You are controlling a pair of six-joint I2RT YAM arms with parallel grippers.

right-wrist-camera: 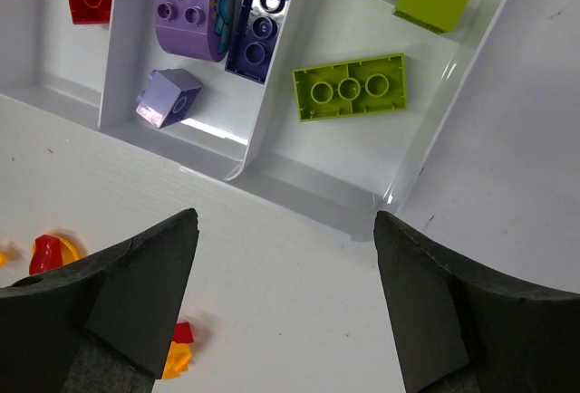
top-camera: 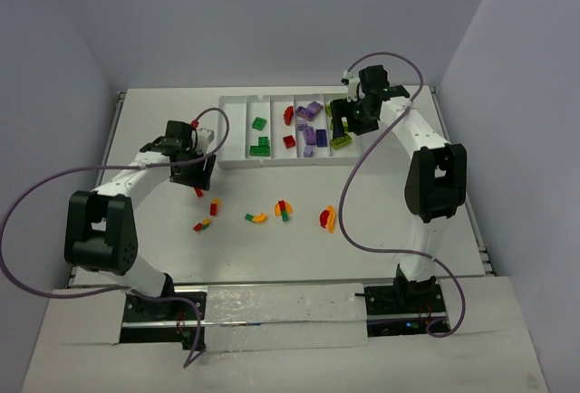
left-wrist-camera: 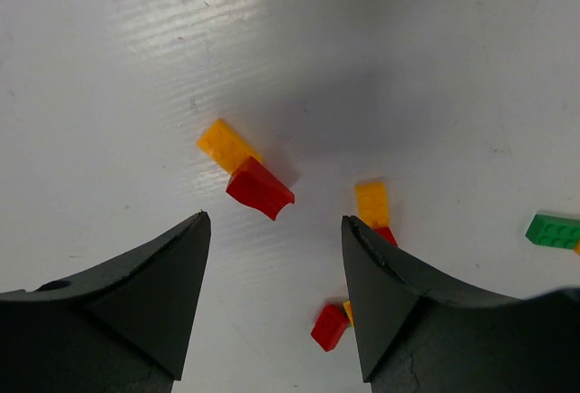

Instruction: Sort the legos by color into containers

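Left pincer (left-wrist-camera: pixel 275 221): spread wide and empty, low over the table (top-camera: pixel 163 230), left of the tray (top-camera: pixel 234 130) and nearer than it.
Brick in line: a red curved brick (left-wrist-camera: pixel 260 188) lies just ahead of the gap, a little left of its middle. It touches an orange brick (left-wrist-camera: pixel 228 145) on its far side.
Double-pick risk: because the two touch, closing here may drag or pinch the orange brick along, and it would end up among the reds.
Slip risk: the red curved brick sits off-centre, so one finger would likely meet it first and shove or flip it aside.
Neighbour risk: the right finger stands close to an orange-and-red pair (left-wrist-camera: pixel 373 210), and dropping straight down may knock them.
Right pincer (right-wrist-camera: pixel 285 221): spread and empty, above the tray's near right corner.
Tray risk: the near wall lies across the gap between its fingers, beside the lime bricks (right-wrist-camera: pixel 349 87). Lowering here may strike the wall, shift the tray and jumble sorted pieces.
Sorted so far: dark green bricks (top-camera: pixel 260 144), red bricks (top-camera: pixel 289 128), purple bricks (top-camera: pixel 310 130) and the lime bricks each sit in their own compartment.
Left to sort: loose clusters (top-camera: pixel 284 209) of red, orange and green lie on the table nearer than the tray. Several touch, so mixed grabs look like the chief hazard.
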